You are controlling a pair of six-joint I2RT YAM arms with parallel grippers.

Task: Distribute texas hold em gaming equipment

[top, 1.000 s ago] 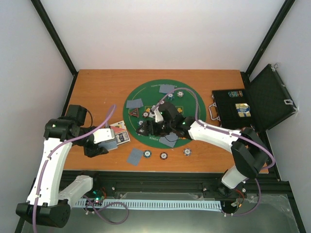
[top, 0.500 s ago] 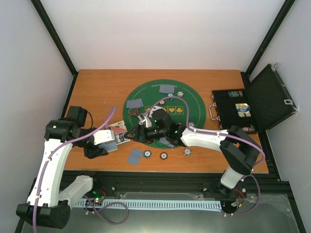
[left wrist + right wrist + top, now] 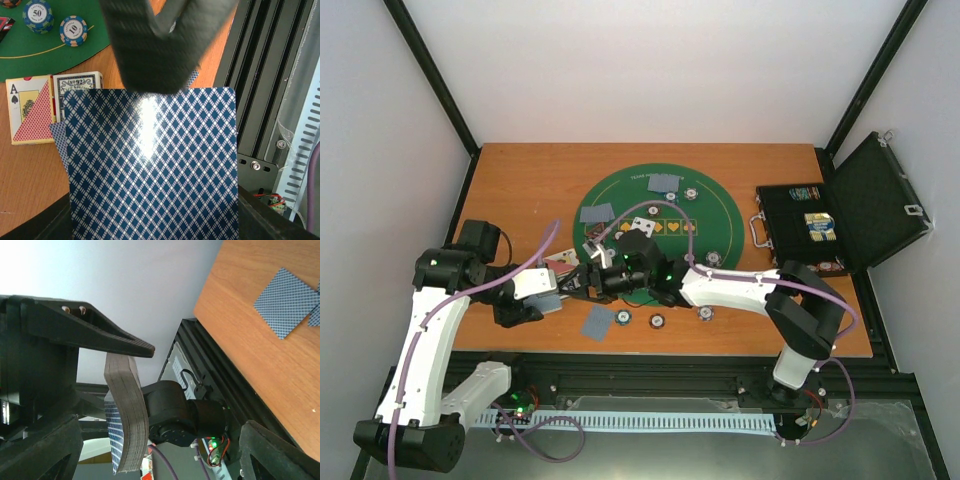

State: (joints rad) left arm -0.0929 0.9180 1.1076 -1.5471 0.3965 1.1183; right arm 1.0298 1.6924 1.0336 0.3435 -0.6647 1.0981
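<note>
— Seen from above, what is the room like?
— White walls (image 3: 650,70) and black frame posts stand around a wooden table (image 3: 520,190). A round green mat (image 3: 715,225) lies at its middle. An open black case (image 3: 850,210) sits at the right edge.
— And the poker things?
— Grey-blue cards (image 3: 663,182) lie on the mat's far side. A loose card (image 3: 599,321) rests on the wood by the near edge, beside three chips (image 3: 658,321). The deck (image 3: 548,300) is toward the left edge, pinched in the left gripper (image 3: 544,292). The right gripper (image 3: 578,282) reaches across to it.
— The left wrist view?
— The left gripper's fingers are clamped on the deck (image 3: 125,190), diamond backs up. Beyond it on the wood lie a printed card box (image 3: 80,82) and an ace-of-spades face (image 3: 30,107). Two chips, marked 50 (image 3: 38,15) and 10 (image 3: 73,31), sit on the mat's edge.
— The right wrist view?
— The right gripper (image 3: 150,400) is spread wide and grips nothing. The deck (image 3: 125,410) stands edge-on between its fingers, and I cannot tell whether they touch it. Behind are the table's near edge, the loose card (image 3: 285,300), a black rail (image 3: 210,370) and the white wall.
</note>
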